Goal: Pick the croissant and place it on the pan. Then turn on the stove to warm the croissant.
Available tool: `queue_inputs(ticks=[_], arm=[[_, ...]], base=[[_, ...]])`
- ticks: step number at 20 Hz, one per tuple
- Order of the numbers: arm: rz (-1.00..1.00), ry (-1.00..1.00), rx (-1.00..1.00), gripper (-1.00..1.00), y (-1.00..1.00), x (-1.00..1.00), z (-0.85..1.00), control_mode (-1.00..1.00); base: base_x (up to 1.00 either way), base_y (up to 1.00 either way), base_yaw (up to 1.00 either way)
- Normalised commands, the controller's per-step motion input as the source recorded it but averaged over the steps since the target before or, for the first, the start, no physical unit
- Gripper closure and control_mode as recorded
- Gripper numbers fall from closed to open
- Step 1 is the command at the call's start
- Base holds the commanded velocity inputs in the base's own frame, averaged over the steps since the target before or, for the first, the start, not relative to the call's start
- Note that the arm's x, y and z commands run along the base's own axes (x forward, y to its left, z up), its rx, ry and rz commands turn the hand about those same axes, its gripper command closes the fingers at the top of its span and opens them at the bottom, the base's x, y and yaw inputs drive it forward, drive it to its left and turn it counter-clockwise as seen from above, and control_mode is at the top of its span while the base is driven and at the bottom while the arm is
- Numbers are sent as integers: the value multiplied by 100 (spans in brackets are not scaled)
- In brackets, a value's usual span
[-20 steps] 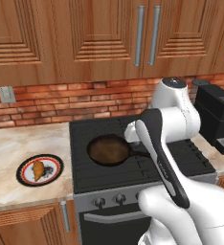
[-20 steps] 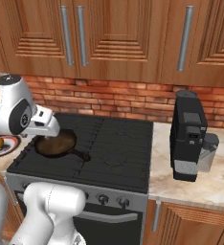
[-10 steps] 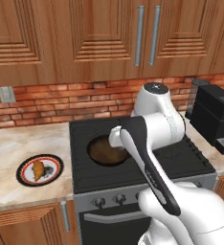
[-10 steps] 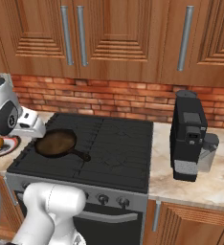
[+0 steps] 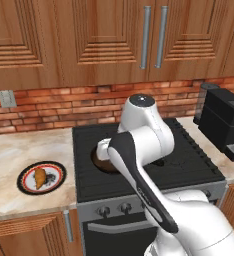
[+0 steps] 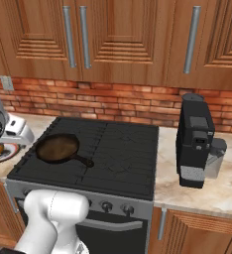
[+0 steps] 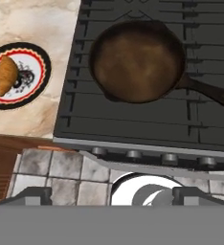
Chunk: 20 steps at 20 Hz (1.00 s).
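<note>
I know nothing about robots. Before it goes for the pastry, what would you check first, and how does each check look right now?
1. Small golden crescent croissant lies free on the round plate with black-red rim: ok.
2. Round dark-brown cast-iron pan is empty, ready to receive it: ok.
3. Pan sits on the wide black gas stove, long handle clear of the plate: ok.
4. Fingers positioned over the croissant: not ok; in the hand view it lies far toward the upper left.
5. Fingers open: ok.
6. Stove knobs unobstructed on the front panel: ok.
</note>
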Motion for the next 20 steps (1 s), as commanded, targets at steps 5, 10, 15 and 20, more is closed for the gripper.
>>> queue_inputs(ticks=[5, 10, 15, 20], arm=[[0, 0, 0, -100, 51, 0, -14, -100], [0, 1, 4, -100, 50, 0, -16, -100], [0, 4, 6, -100, 46, 0, -20, -100], [0, 7, 7, -100, 44, 4, -27, -100]], base=[[0, 0, 0], [0, 0, 0], [0, 0, 0], [0, 0, 0]])
